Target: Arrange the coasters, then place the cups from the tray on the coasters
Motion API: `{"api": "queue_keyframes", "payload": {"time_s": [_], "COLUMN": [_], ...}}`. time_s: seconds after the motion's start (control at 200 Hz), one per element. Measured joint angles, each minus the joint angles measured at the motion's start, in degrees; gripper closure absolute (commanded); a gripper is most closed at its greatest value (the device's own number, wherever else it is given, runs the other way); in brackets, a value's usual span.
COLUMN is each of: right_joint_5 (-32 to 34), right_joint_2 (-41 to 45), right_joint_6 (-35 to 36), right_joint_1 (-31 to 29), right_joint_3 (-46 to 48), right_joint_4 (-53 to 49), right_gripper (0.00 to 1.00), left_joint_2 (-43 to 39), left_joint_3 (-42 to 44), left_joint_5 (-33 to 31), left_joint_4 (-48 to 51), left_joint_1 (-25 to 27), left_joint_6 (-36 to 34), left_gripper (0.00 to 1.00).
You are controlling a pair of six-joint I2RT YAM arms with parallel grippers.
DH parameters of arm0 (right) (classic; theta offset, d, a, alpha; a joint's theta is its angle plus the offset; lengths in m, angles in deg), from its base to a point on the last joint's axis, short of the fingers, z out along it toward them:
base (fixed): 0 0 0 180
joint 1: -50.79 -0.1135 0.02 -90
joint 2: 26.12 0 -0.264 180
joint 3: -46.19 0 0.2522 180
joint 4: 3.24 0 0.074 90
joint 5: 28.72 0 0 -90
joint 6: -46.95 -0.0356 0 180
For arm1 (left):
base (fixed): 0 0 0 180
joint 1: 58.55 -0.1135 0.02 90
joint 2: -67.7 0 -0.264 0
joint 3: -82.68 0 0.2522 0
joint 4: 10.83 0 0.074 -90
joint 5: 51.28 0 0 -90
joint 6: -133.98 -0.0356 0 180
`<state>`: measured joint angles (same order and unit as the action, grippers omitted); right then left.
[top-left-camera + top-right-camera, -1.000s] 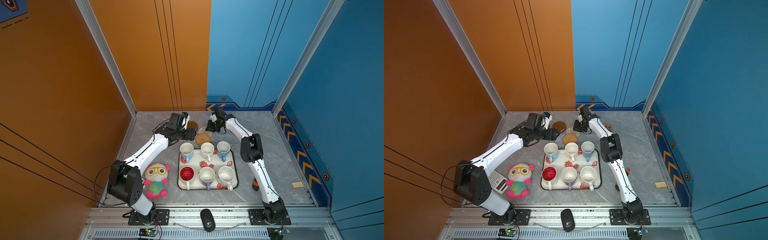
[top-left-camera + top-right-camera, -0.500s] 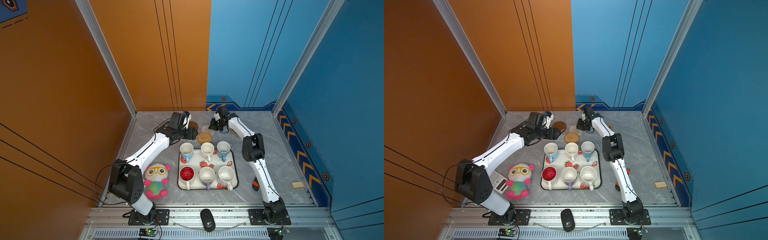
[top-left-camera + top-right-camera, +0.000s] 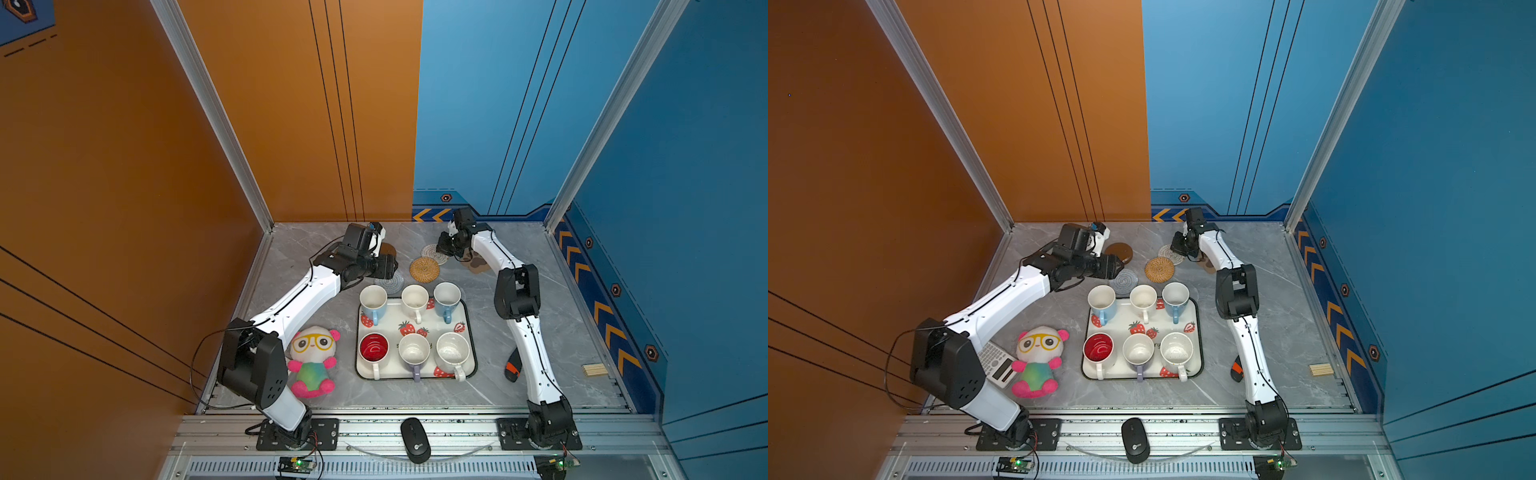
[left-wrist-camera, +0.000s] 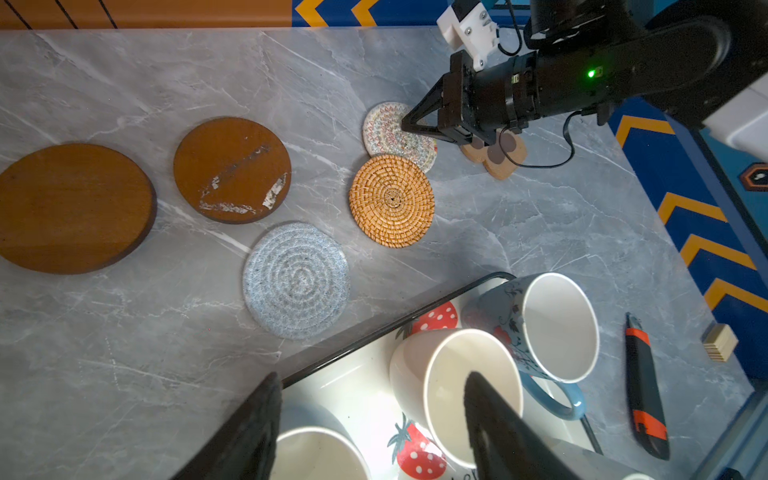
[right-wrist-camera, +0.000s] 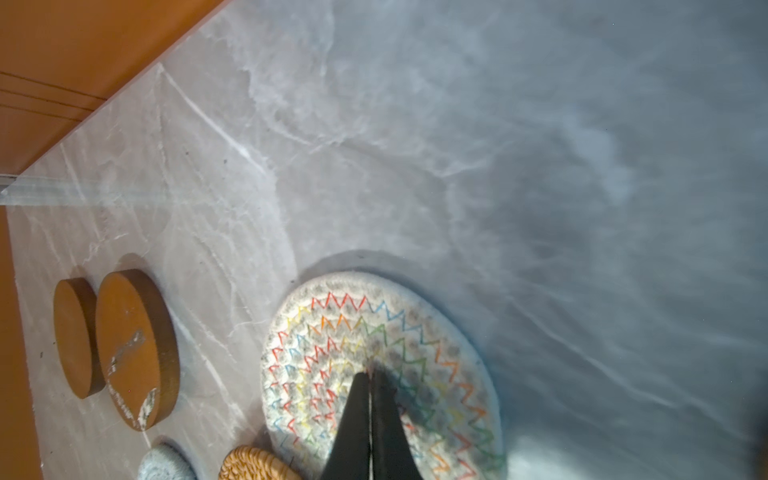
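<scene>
Six cups stand on the strawberry tray (image 3: 392, 322): light blue (image 3: 372, 300), white (image 3: 414, 297) and light blue (image 3: 447, 295) behind, red-inside (image 3: 373, 348), lavender (image 3: 414, 351) and white (image 3: 452, 351) in front. Behind the tray lie the coasters: two brown discs (image 4: 72, 208) (image 4: 232, 169), grey woven (image 4: 296, 280), tan woven (image 4: 392, 200), whitish zigzag (image 4: 384, 129), paw-print (image 4: 496, 156). My left gripper (image 4: 372, 376) hangs open over the tray's back-left cups, holding nothing. My right gripper (image 5: 370, 372) is shut, its tips pressed on the whitish coaster (image 5: 382, 370).
A plush panda (image 3: 313, 361) and a calculator (image 3: 996, 365) lie left of the tray by the left arm. An orange-black utility knife (image 3: 511, 368) and a small wooden block (image 3: 595, 369) lie at the right. A black mouse (image 3: 414, 444) sits on the front rail.
The right gripper has slid the whitish coaster toward the back right, and the tan woven coaster shifted the same way. The left jaws have narrowed somewhat.
</scene>
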<state>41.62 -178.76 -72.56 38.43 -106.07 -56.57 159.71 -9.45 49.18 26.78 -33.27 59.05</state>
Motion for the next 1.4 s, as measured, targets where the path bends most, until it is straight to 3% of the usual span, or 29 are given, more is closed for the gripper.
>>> {"api": "queue_keyframes", "payload": {"time_s": [0.175,0.371,0.516,0.651,1.137,1.397], "right_joint_5": [0.92,1.77,1.95,1.92,1.03,0.39], "right_joint_2": [0.72,1.38,1.66,1.68,2.03,3.3], "right_joint_6": [0.15,0.15,0.39,0.59,1.18,1.88], "right_joint_1": [1.29,1.88,1.92,1.97,2.32,2.51], "right_joint_3": [1.01,1.77,2.19,2.25,3.04,5.14], "right_joint_4": [-0.31,-0.46,-0.46,-0.46,-0.31,-0.28], "right_gripper": [1.0,1.0,1.0,1.0,1.0,1.0], "left_joint_2": [7.72,24.94,37.83,44.85,55.6,56.65], "left_joint_3": [-9.6,-26.4,-40.15,-47.1,-51.69,-53.79], "left_joint_5": [3.69,10.56,14.4,16.68,16.74,15.87], "left_joint_4": [-0.61,2.25,6.71,10.1,13.42,13.66], "left_joint_1": [1.84,2.89,2.97,3.08,3.67,3.67], "left_joint_6": [0.22,0.31,0.85,1.4,5.92,7.37], "left_gripper": [0.49,0.67,0.72,0.75,1.0,1.0]}}
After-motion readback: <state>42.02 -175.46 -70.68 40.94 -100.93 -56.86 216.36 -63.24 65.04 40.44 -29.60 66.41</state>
